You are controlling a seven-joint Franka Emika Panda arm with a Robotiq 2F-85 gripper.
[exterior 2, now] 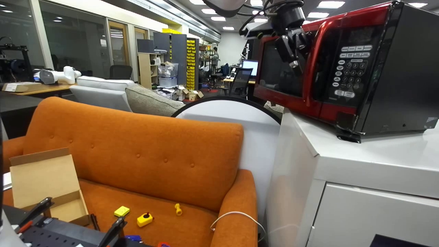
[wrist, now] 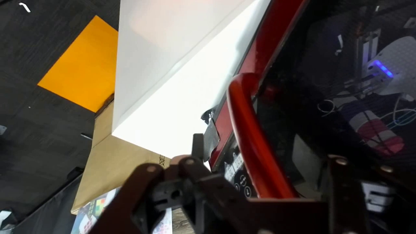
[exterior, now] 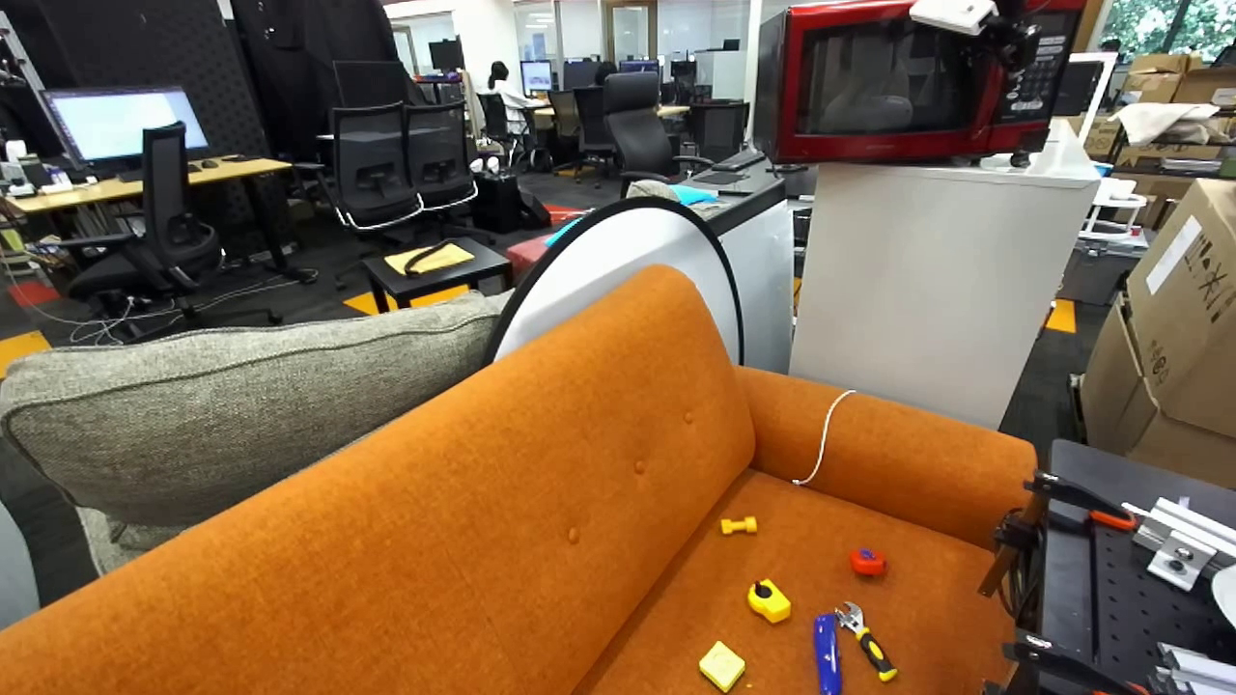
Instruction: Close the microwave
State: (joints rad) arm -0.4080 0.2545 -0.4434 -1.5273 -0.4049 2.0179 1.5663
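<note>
No word or number reads clearly, neither in the pale button markings (exterior 2: 344, 93) on the black keypad (exterior 2: 350, 77) of the boxy, glossy red microwave oven (exterior 2: 323, 68) nor in the black symbols (exterior: 1210, 261) beside the white rectangular label (exterior: 1173, 256) on the brown cardboard box (exterior: 1193, 328).

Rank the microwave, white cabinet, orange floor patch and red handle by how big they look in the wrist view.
1. Microwave, though cut off by the frame
2. White cabinet, also cut off
3. Orange floor patch and red handle: too alike to rank; the handle is nearer the camera
</note>
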